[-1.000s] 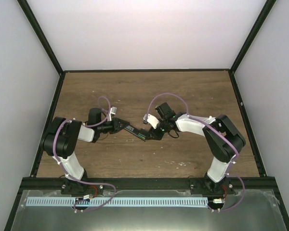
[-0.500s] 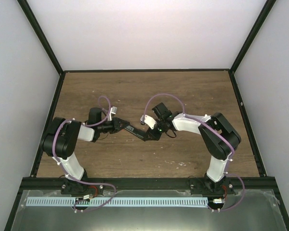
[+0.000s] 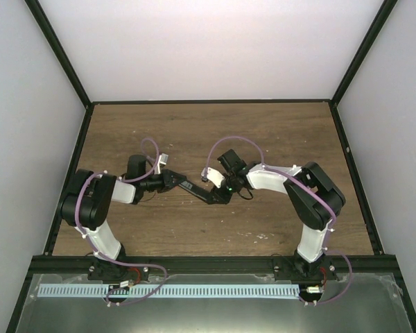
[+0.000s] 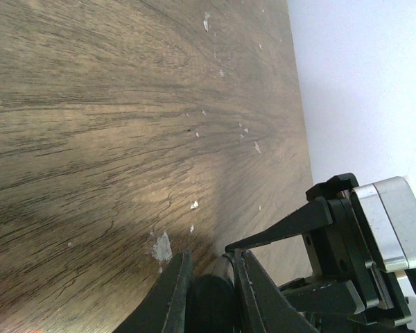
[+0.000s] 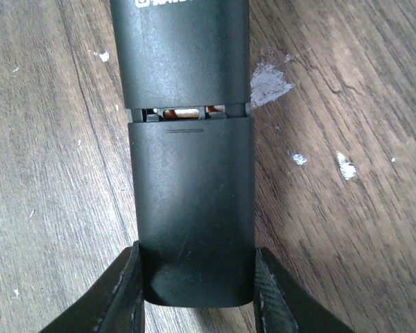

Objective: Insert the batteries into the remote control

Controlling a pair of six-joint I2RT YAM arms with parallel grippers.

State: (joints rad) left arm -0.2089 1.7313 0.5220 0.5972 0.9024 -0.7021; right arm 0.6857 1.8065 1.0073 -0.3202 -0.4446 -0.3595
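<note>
The remote [image 3: 196, 189] is slanted near the middle of the table [image 3: 277, 132], held at both ends; whether it touches the wood I cannot tell. The left gripper [image 3: 175, 180] is clamped on its upper-left end, and the left wrist view shows its fingers [image 4: 177, 298] pressing a dark end between them. The right gripper [image 3: 218, 194] grips the other end, fingers against both sides of the cover [image 5: 191, 229] (a thin gap [image 5: 187, 112] above the cover shows something orange).

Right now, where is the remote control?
Top view: the remote control spans the table centre between the left gripper and right gripper, each gripping one end.
</note>
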